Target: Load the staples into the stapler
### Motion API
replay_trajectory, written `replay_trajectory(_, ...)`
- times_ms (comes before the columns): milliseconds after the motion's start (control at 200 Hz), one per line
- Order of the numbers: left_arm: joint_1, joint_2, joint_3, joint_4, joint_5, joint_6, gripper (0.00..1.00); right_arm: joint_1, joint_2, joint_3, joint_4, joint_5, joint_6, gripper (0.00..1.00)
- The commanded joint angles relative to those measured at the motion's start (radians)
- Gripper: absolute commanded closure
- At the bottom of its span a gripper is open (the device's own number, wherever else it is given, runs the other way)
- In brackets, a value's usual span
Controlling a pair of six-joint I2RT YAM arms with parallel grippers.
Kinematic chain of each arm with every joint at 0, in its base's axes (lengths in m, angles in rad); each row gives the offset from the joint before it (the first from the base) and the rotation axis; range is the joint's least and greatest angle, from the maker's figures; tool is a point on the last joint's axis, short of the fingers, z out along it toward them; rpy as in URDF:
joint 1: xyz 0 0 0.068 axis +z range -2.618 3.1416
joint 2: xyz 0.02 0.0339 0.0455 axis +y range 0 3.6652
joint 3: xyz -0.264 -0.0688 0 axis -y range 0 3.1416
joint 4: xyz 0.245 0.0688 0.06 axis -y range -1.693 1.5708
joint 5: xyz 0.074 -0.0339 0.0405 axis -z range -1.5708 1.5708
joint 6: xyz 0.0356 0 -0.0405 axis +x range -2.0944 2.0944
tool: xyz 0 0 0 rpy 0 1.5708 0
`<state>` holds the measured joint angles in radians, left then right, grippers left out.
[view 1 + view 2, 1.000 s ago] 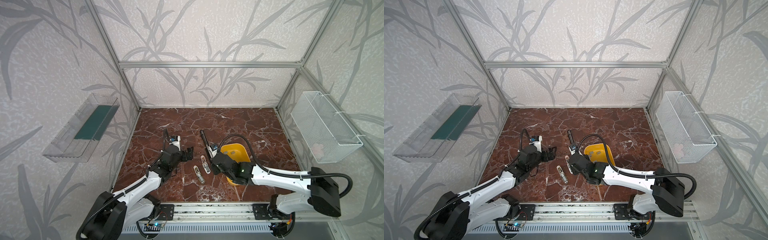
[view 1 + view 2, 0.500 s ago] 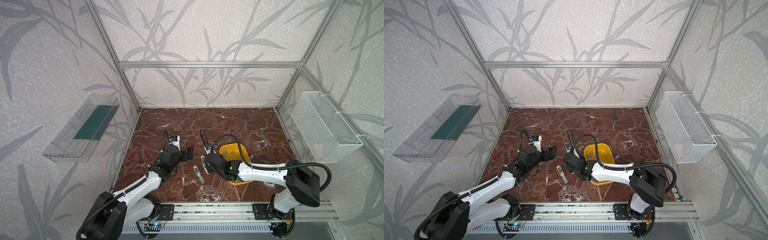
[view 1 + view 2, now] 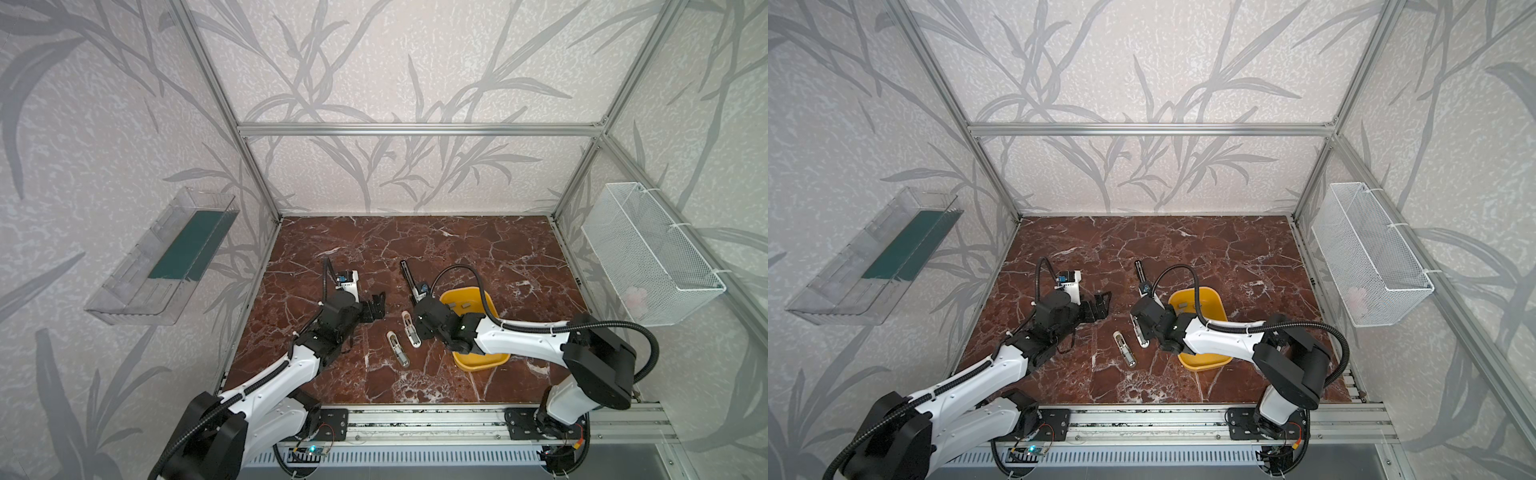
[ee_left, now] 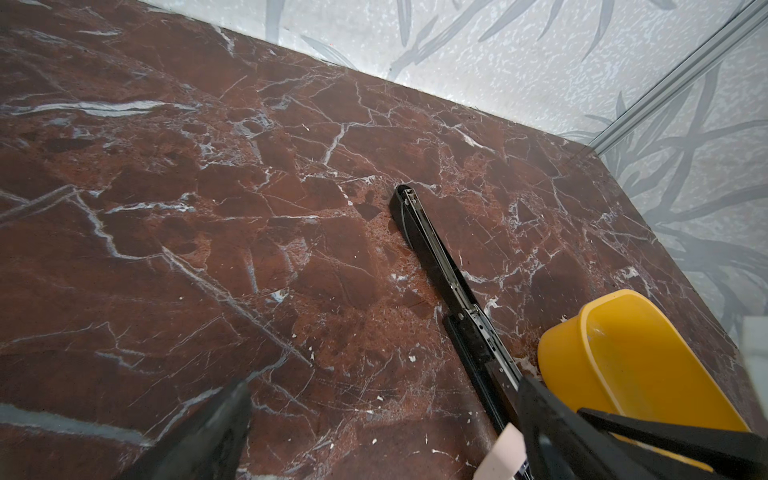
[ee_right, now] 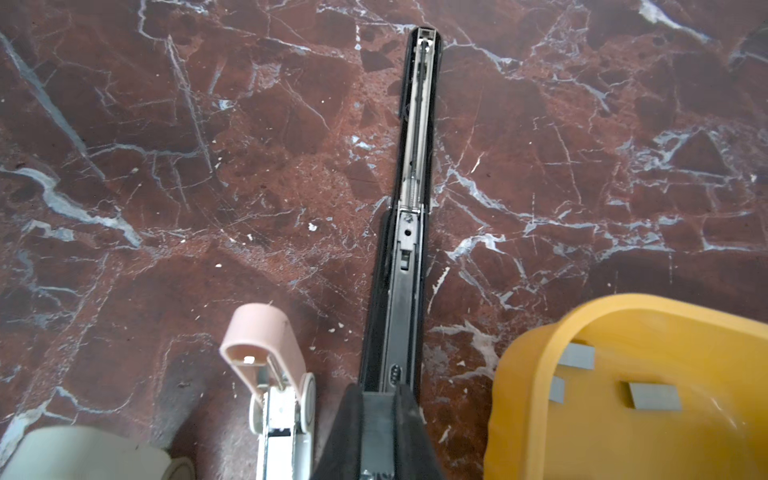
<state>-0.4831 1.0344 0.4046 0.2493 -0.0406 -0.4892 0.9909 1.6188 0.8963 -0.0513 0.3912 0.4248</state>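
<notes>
Right gripper: fingers closed on a grey staple strip, tips sitting over the near end of the black stapler, which is lying folded open with its channel showing. That end is disappearing under the tips, so contact cannot be told. From above, the wrist is covering this spot.

Left gripper: hanging spread wide and empty, left of the black stapler.

Yellow bin: being cut by the frame edge, and partly hidden under the right arm in both top views.

Surface: red-brown marble. Walls are leaf-patterned, with a wire basket on the right and a clear tray on the left.

Other staples: lying in the bin. Three grey strips are showing in the right wrist view, only specks from above.

Pink stapler: lying just beside the black one. Another small stapler is showing in the top views and partly in the right wrist view.
</notes>
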Motion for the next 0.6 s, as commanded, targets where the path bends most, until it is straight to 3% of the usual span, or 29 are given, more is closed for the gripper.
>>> replay_trajectory(0,0.001,-0.012,0.017,-0.011,-0.024,0.013,0.01,-0.020,-0.011,-0.009,0.007,-0.023,-0.026,0.90)
replay_trajectory(205,0.002,-0.020,0.014,-0.010,-0.027,0.016,0.01,-0.062,-0.005,-0.016,0.031,-0.107,-0.036,0.90)
replay_trajectory(595,0.002,-0.019,0.017,-0.013,-0.029,0.017,0.01,-0.069,0.027,0.005,0.018,-0.133,-0.035,0.91)
